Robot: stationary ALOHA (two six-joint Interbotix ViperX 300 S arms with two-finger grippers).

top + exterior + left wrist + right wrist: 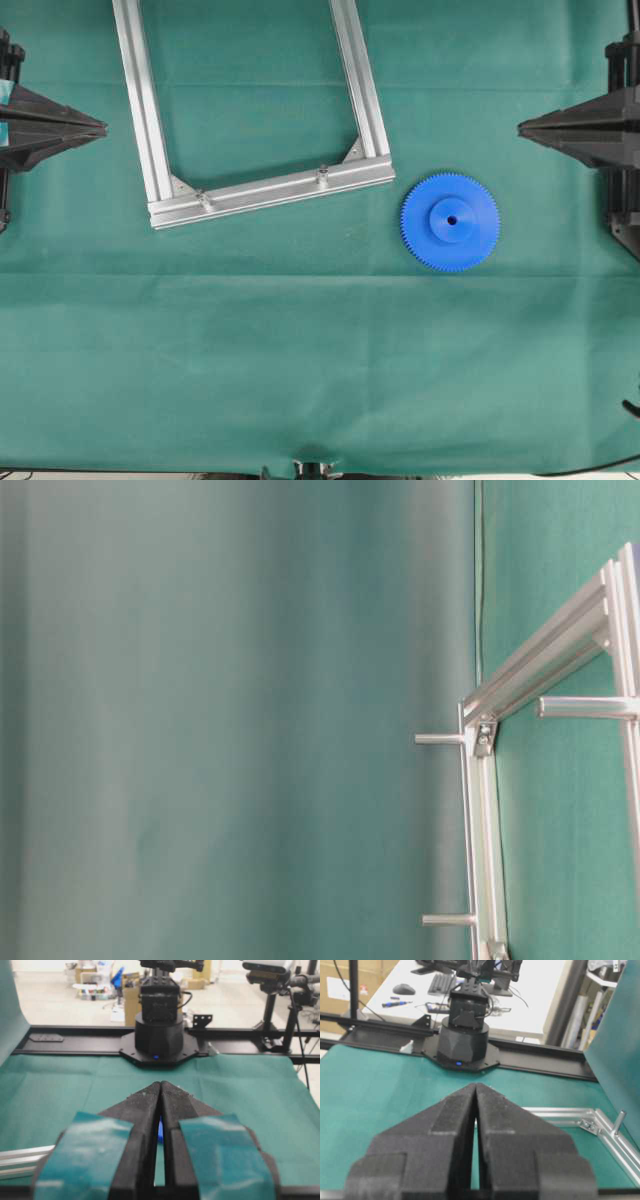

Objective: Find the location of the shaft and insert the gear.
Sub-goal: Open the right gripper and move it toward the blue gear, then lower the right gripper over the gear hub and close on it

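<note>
Overhead exterior view: the left gripper (100, 126) sits at the left edge of the green-covered desk (300, 370), its two black fingers pressed tip to tip with nothing between them and touching nothing on the cloth. To its right lies the aluminium frame (150, 120), closed toward the desk's far edge, with its crossbar (270, 190) nearest the middle of the desk. Two small silver pins stand on that crossbar: one near the left corner bracket (205, 199) and the shaft (322, 177) near the right corner bracket. Just off the crossbar's right end, apart from the frame, the gear (450, 221) lies flat on the cloth with its hub and centre hole facing up, untouched by either arm. At the desk's right edge the right gripper (522, 127) is likewise fully closed, empty and clear of everything.

The left wrist view shows the left gripper's fingers (145, 1110) meeting along a thin seam, a sliver of blue visible low behind them. The right wrist view shows the right gripper's fingers (500, 1120) also closed together, with a frame corner and an upright pin at the lower right.
</note>
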